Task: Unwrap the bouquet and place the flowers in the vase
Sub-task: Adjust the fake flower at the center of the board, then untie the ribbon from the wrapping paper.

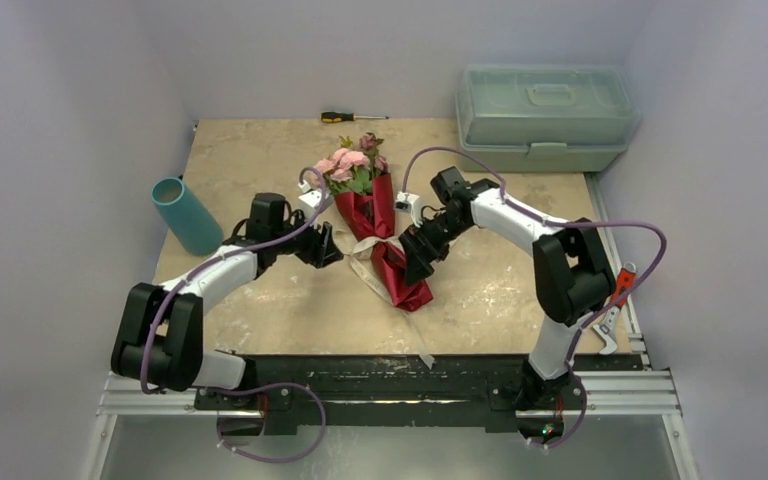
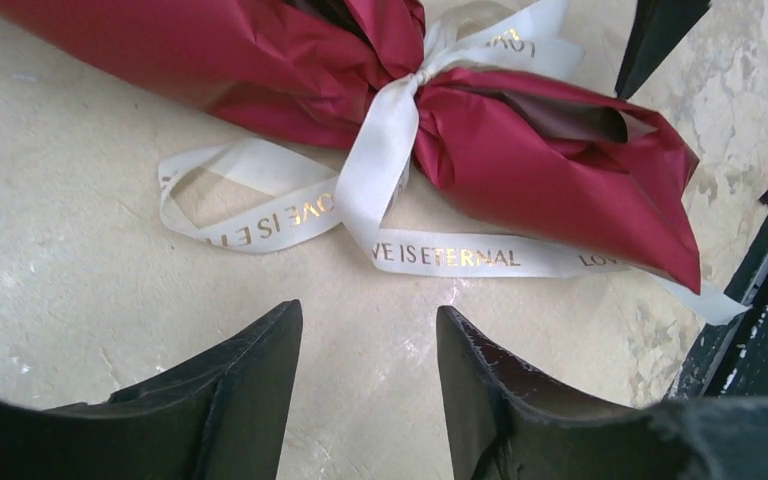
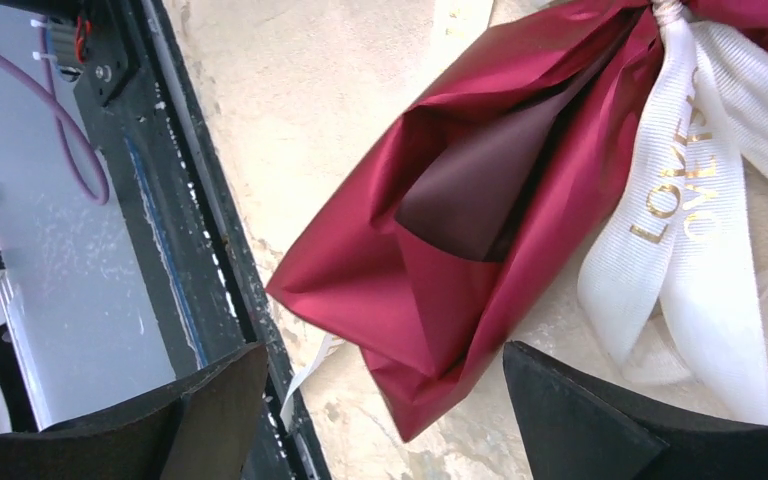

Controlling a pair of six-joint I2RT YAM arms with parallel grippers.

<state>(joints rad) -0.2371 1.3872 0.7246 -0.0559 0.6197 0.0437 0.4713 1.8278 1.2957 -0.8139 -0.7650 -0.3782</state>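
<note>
while bouquet (image 1: 375, 225) lies tied, toolbox (image 1: 545, 115), screwdriver (image 1: 352, 117) sit behind (vase (image 1: 186, 215) left).

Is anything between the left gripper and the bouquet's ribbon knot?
Nothing visible. In the left wrist view only bare table lies between the half-open left gripper and the ribbon tails, with the knot just beyond on the bouquet.
</note>
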